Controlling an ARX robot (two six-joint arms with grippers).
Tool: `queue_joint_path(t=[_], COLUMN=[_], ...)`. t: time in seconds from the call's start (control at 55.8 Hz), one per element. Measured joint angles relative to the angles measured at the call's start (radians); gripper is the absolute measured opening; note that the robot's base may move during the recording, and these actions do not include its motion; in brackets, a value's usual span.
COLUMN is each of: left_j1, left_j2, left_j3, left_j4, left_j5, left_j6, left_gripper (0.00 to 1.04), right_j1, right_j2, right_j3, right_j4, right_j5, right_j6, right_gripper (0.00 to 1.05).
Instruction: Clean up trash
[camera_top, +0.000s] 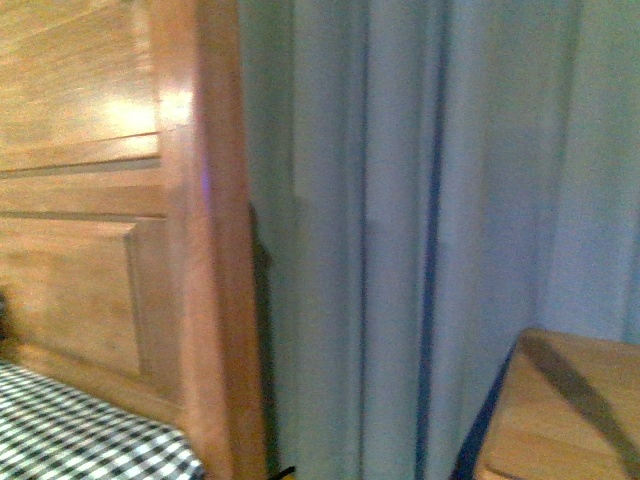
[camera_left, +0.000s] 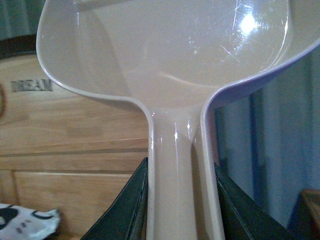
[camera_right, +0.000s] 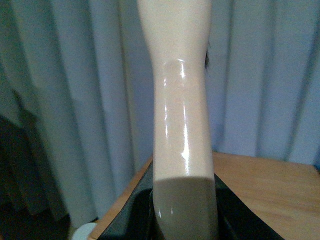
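While left tool (camera_left: 182, 206) clamps dustpan (camera_left: 165, 50) by handle, right tool (camera_right: 185, 215) grips pale glossy handle (camera_right: 182, 125).

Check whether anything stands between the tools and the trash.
Cannot tell: no trash shows in any view. The left tool grips a dustpan by its handle, the right tool a pale handle; the front view shows a wooden headboard and a curtain.
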Motion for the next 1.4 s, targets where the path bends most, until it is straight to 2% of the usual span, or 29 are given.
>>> queue_joint_path(t=[1.399], left_j1=[0.001], left_j2=[0.001], left_j3=[0.000], left_j4=[-0.015], left_j5=[-0.005], left_j6=[0.000], left_gripper=[0.28], right_j1=[0.002], right_j2=[0.006], right_j3=[-0.003], right_j4=[0.000], right_j5=[0.001], right_j6=[-0.005], right_gripper=[0.20])
